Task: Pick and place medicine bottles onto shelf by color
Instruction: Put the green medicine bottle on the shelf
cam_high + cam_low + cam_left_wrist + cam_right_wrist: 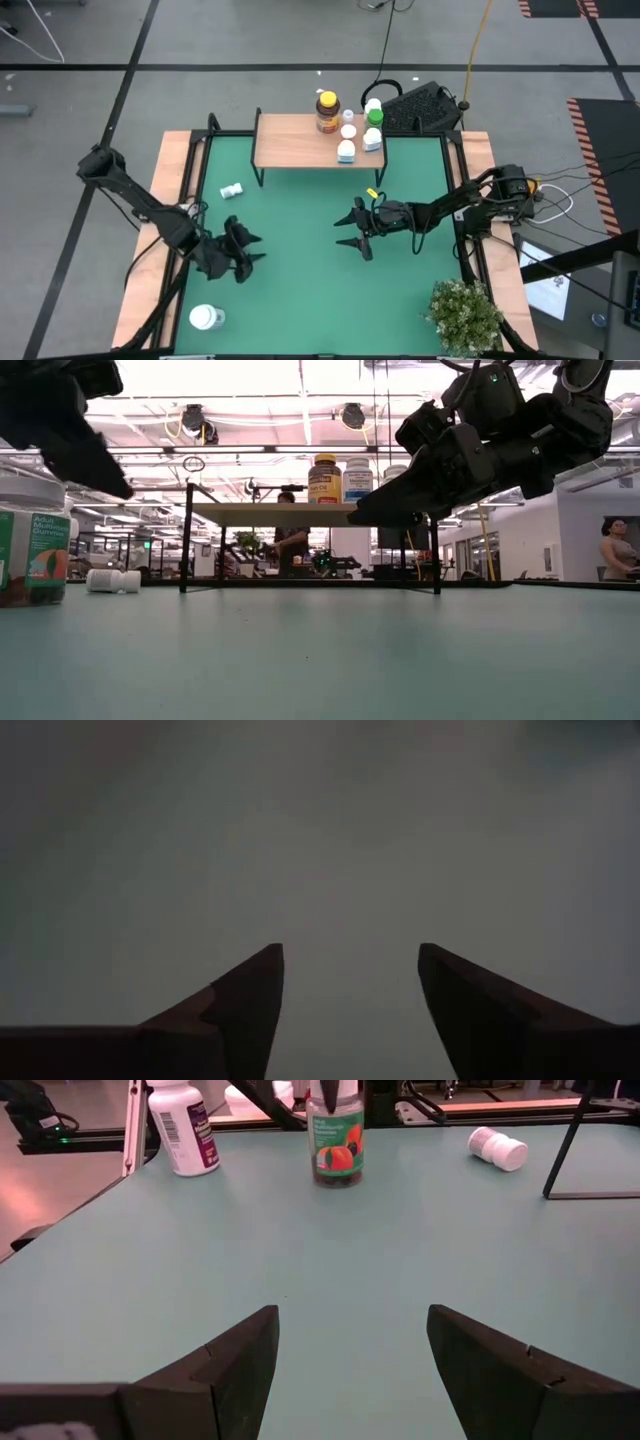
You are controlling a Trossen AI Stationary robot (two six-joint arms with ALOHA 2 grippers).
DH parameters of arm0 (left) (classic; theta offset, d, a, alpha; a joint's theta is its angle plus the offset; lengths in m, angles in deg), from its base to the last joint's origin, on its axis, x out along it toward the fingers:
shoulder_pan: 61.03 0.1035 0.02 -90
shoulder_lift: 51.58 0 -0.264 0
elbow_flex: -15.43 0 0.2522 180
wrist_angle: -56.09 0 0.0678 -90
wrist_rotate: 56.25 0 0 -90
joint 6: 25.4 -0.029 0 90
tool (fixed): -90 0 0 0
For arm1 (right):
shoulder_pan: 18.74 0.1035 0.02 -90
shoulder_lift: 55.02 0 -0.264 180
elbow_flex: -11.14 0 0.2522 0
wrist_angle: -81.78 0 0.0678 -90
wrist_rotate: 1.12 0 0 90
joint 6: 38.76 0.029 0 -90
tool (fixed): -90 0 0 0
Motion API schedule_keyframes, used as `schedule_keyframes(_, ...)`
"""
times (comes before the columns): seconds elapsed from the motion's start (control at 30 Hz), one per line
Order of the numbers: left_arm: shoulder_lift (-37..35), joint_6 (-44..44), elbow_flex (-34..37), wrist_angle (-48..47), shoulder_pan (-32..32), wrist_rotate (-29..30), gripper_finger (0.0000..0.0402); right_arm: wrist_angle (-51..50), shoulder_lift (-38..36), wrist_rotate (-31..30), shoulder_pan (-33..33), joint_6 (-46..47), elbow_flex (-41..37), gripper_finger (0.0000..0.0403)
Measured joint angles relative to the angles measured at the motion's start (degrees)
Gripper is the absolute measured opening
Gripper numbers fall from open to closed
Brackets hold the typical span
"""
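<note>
The shelf [296, 141] stands at the table's far edge. On its right end stand an amber bottle with a yellow cap [327, 110], a green-capped bottle [374, 118] and several white bottles [346, 150]. One white bottle [232, 190] lies on its side on the mat, left of the shelf. Another white bottle [206, 318] stands near the front left corner. A gummies bottle [335, 1140] stands close to my left arm. My left gripper [254, 248] hangs open over the mat at left. My right gripper [343, 232] hangs open at centre right, pointing toward the table's left.
A potted plant [465, 315] stands at the front right corner. A dark bag [422, 108] and cables lie behind the shelf. A wooden rim [172, 180] borders the green mat [300, 300], which is bare between the two grippers.
</note>
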Motion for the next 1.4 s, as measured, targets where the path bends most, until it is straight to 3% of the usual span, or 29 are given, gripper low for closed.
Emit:
schedule_keyframes(0.1, 0.0, -4.9, 2.7, 8.0, 1.0, -0.9, 0.0262, 0.0, 0.0, 0.0, 0.0, 0.0, 0.0, 0.0251)
schedule_keyframes(0.27, 0.0, -14.3, 2.0, 8.0, 3.0, -0.2, 0.0301, 0.0, 0.0, 0.0, 0.0, -0.2, 0.0, 0.0251)
schedule_keyframes(0.63, -0.1, -23.2, -0.9, 6.0, 6.9, 0.4, 0.0308, 0.0, 0.0, 0.0, 0.0, -0.1, 0.0, 0.0251)
schedule_keyframes(1.4, -0.1, -8.0, -0.9, -7.1, 6.9, 0.5, 0.0308, 0.0, 0.0, 0.2, 0.0, -2.8, 0.0, 0.0251)
